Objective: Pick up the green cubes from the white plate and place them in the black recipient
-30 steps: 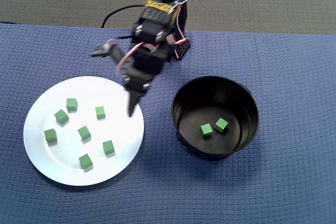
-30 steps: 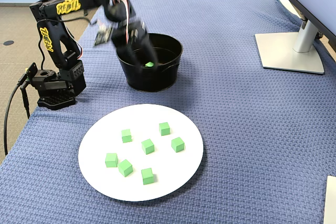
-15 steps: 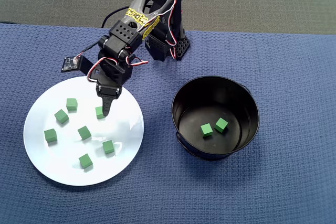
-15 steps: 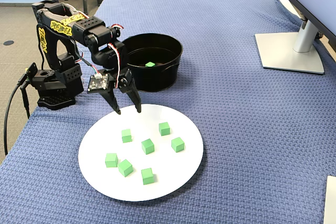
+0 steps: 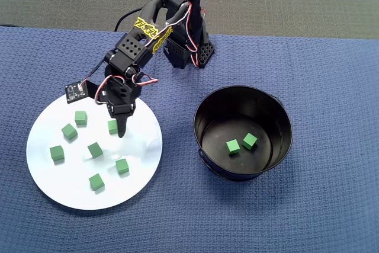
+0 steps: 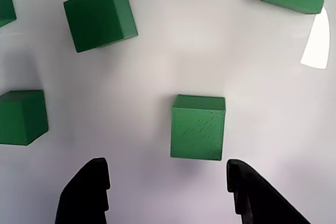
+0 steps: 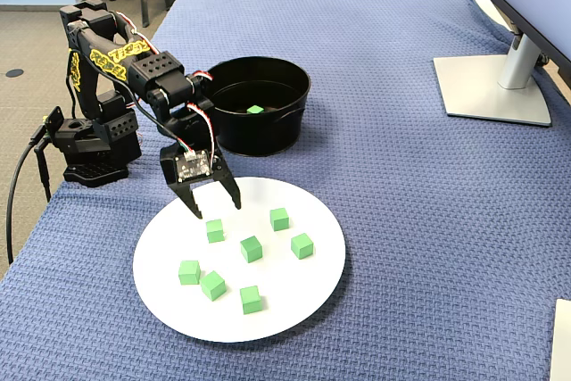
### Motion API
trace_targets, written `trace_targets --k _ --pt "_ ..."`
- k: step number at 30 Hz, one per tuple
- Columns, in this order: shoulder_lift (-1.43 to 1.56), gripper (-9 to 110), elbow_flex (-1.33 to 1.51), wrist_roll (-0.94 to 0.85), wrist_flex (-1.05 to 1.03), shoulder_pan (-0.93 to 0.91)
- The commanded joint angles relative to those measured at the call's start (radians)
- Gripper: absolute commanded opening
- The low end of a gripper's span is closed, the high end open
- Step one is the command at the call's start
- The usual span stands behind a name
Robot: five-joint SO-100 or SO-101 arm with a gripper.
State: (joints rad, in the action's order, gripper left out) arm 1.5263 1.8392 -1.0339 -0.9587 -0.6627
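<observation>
Green cubes [image 5: 95, 150] — small, solid, bright green, matte with sharp edges. Seven lie scattered on the white plate [image 5: 139, 177] in the overhead view; two more sit on the floor of the black recipient [image 5: 204, 111]. Gripper [image 7: 216, 207] hangs over the plate's rim nearest the arm base, jaws spread apart, holding nothing — in the wrist view one cube [image 6: 198, 126] lies just ahead of the two fingertips.

Blue woven table mat [image 7: 401, 220] under white plate [image 7: 312, 296], black pot [image 7: 259, 136], monitor stand [image 7: 491, 86].
</observation>
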Motion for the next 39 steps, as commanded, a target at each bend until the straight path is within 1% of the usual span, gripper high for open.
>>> trace_targets --k 1,8,14,26,30,36,39 --pt "-0.003 23 -0.011 -0.087 0.031 -0.028" --pt "-0.032 22 -0.026 -0.141 0.038 -0.071" --pt "-0.069 22 -0.034 -0.141 0.064 -0.075" --pt "-0.138 22 -0.066 -0.061 0.153 -0.046" --pt "-0.135 22 -0.066 -0.021 0.16 -0.02" --pt "-0.127 22 -0.06 -0.008 0.155 0.0" --pt "-0.127 18 -0.06 -0.006 0.155 0.0"
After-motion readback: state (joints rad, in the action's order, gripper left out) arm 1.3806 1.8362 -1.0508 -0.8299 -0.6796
